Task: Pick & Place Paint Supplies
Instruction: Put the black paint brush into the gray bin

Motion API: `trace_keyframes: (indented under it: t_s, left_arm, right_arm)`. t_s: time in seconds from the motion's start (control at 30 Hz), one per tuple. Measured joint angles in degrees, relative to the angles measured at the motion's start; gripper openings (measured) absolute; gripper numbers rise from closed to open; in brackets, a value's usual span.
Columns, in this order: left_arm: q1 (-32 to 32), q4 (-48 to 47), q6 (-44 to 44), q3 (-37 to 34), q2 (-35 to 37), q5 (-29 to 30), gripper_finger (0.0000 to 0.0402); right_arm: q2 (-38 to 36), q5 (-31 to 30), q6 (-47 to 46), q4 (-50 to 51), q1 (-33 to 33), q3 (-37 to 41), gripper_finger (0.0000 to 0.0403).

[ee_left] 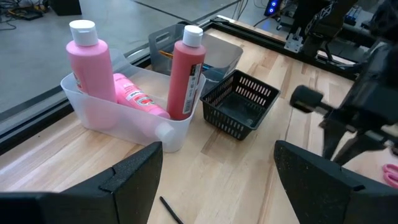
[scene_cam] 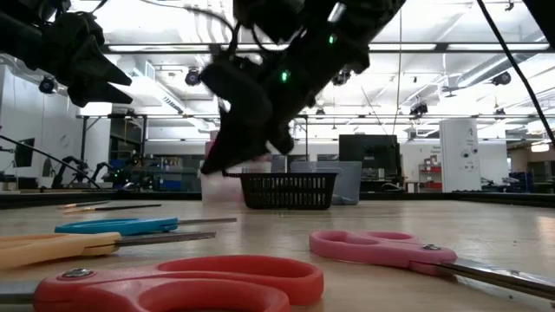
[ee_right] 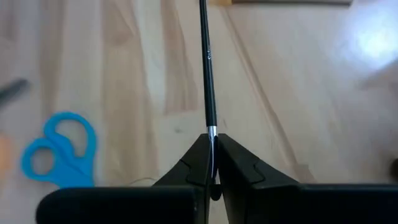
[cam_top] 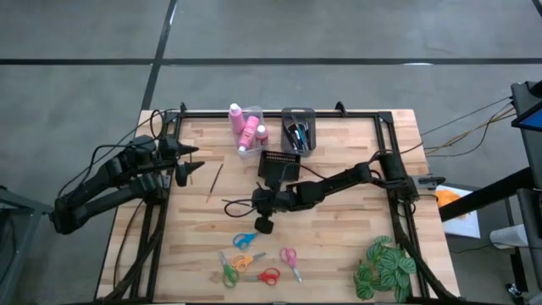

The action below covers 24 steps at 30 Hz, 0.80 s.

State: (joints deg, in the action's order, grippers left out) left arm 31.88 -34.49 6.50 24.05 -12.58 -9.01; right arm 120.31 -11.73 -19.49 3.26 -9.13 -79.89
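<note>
Right pincer (ee_right: 212, 163), clamped on a black paintbrush (ee_right: 206, 68) above mid-surface (cam_top: 339, 229), should keep it level towards the grey bin (cam_top: 298, 129); left pincer (ee_left: 214, 171) waits wide open.

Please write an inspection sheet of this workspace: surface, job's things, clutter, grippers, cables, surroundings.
Surface: wooden table.
Job's things: three pink bottles in a clear bin; brushes in a grey bin; five scissors loose in front; wooden brush loose.
Clutter: empty black basket; plant.
Grippers: right gripper shut on black brush; left gripper open, empty.
Cables: along the arms and past the table's right edge.
Surroundings: concrete floor.
</note>
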Motion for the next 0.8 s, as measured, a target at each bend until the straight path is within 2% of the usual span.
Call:
trace_keyframes:
  t_s: [0.1,0.27,0.5,0.8]
  left_arm:
    - [0.0,0.0,0.0,0.0,0.0,0.0,0.0311]
    - [0.0,0.0,0.0,0.0,0.0,0.0,0.0311]
    - [0.0,0.0,0.0,0.0,0.0,0.0,0.0311]
    - [0.0,0.0,0.0,0.0,0.0,0.0,0.0311]
  right_arm:
    - [-3.1,-0.9,0.1,0.0,-0.1,0.3,0.0016]
    - [-9.7,-6.9,0.5,1.6,0.0,1.1,0.0016]
    - [-21.5,-14.2,4.5,9.7,0.0,2.4,0.0016]
    - [-38.8,-20.2,0.0,12.8,0.7,11.7,0.0016]
